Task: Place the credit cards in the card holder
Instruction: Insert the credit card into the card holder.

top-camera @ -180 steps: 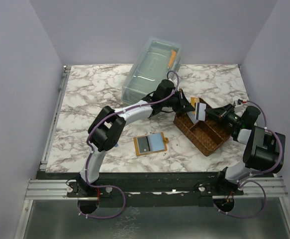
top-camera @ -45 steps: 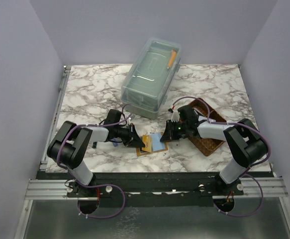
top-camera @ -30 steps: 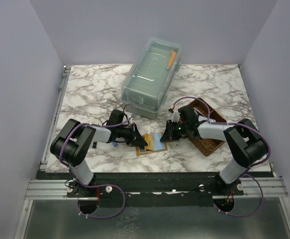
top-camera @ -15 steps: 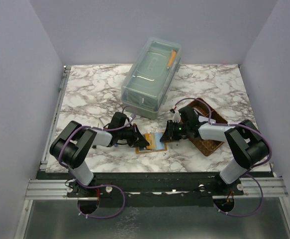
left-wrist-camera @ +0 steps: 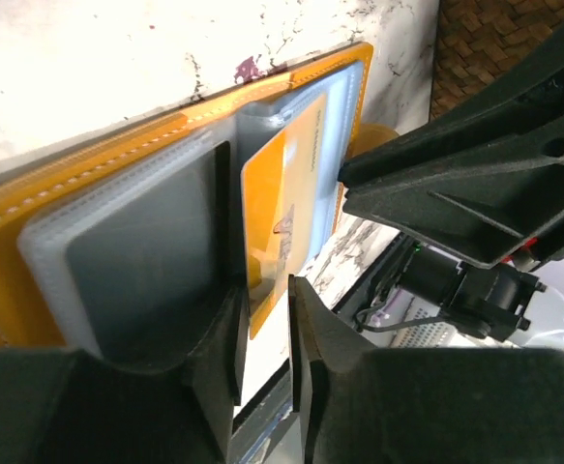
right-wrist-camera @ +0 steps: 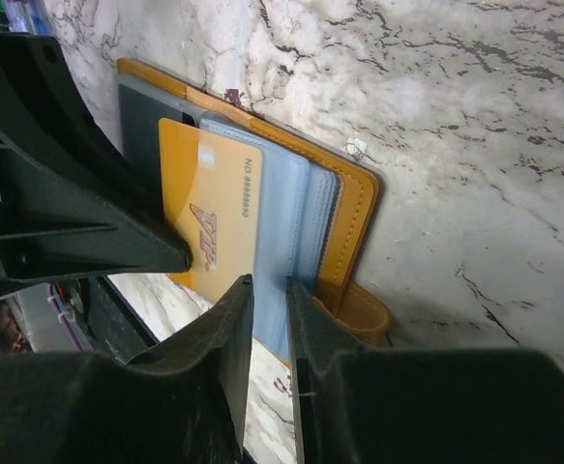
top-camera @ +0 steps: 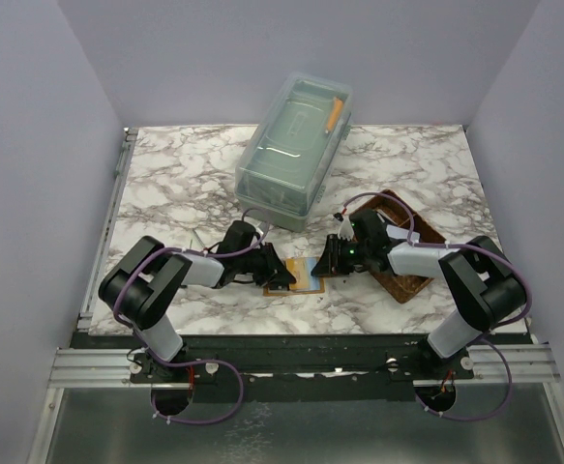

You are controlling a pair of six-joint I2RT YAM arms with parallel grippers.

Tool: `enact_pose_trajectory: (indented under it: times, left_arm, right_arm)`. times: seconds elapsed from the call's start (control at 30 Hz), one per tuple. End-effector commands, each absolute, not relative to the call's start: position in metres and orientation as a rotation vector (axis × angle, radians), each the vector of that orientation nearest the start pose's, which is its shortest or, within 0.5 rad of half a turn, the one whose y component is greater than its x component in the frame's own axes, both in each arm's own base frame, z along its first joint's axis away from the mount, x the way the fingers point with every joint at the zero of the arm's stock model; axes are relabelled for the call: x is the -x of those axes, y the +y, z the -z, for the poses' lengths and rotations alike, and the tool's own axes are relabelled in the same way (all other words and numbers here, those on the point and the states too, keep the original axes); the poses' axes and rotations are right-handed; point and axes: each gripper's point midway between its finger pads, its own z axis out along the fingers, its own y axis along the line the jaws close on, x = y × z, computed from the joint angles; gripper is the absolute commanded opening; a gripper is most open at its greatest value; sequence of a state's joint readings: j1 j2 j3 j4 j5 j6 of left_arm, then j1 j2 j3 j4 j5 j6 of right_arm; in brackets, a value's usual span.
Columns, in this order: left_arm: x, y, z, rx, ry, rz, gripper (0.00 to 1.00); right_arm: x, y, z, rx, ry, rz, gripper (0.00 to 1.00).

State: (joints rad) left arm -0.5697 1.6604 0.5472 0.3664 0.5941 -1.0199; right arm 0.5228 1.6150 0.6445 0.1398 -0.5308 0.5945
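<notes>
**Step in hand.** This is judged to be the seating of the yellow card (left-wrist-camera: 286, 193) in a pocket of the holder (top-camera: 304, 277).

**Position.**
- The holder is found open and flat on the bench (top-camera: 165, 184), near centre. The tray (top-camera: 404, 282) is at its 3 o'clock and the box (top-camera: 296, 150) at its 12 o'clock.
- The card is seen face up across the fold, over the grey panel's edge and part of the light-blue one. Whether its end is under a pocket lip cannot be told.

**End effectors.**
- The left end effector (left-wrist-camera: 265, 300) is set at the holder's 9 o'clock, nearly closed, its tip on the card. No pinch is evident.
- The right end effector (right-wrist-camera: 269, 282) is set at 3 o'clock by the snap-tab edge, likewise nearly closed and empty.

**Recommended.** The holder is to be pinned at the tab edge while the card is pushed flat and straight into the pocket. Downward load should be kept light so that the card is not buckled.
</notes>
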Motion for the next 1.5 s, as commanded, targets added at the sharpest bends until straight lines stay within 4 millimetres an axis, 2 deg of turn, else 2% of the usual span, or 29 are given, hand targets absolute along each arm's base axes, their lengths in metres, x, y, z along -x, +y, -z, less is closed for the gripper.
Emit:
enact_pose_trajectory:
  times: [0.0,0.1,0.2,0.33,0.5,0.63,0.7,0.87,1.1,1.2,1.3,1.47]
  left_arm:
    - [-0.218,-0.271,-0.023,0.229,2.687,1.160,0.34]
    - [-0.219,-0.265,-0.024,0.197,2.693,1.091,0.44]
    - [-0.223,-0.264,-0.026,0.179,2.683,1.060,0.50]
    - [-0.231,-0.270,-0.028,0.142,2.669,1.027,0.52]
    - [-0.235,-0.297,-0.032,0.033,2.664,1.044,0.52]
    - [-0.226,-0.321,-0.036,-0.100,2.651,1.049,0.52]
    - [-0.221,-0.326,-0.035,-0.142,2.657,1.045,0.52]
    - [-0.218,-0.310,-0.035,-0.142,2.687,0.957,0.57]
    - [-0.213,-0.295,-0.047,-0.125,2.685,0.928,0.59]
    - [-0.215,-0.295,-0.047,-0.111,2.685,0.926,0.59]
    - [-0.215,-0.297,-0.037,-0.107,2.715,0.919,0.57]
    - [-0.218,-0.316,-0.031,-0.125,2.702,1.028,0.52]
  right_arm:
    - [-0.229,0.253,-0.012,0.145,2.632,-1.048,0.23]
    - [-0.229,0.252,-0.012,0.157,2.631,-1.040,0.23]
    - [-0.229,0.251,-0.011,0.170,2.634,-1.033,0.22]
    - [-0.229,0.252,-0.011,0.180,2.632,-1.034,0.21]
    - [-0.229,0.254,-0.010,0.186,2.631,-1.048,0.20]
    - [-0.229,0.254,-0.012,0.166,2.624,-1.057,0.20]
    - [-0.230,0.252,-0.014,0.143,2.617,-1.042,0.20]
    - [-0.231,0.249,-0.017,0.100,2.618,-1.034,0.23]
    - [-0.228,0.247,-0.026,0.068,2.609,-1.045,0.37]
    - [-0.229,0.247,-0.030,0.065,2.601,-1.054,0.41]
    - [-0.228,0.248,-0.030,0.061,2.606,-1.059,0.41]
    - [-0.227,0.248,-0.029,0.053,2.609,-1.065,0.42]
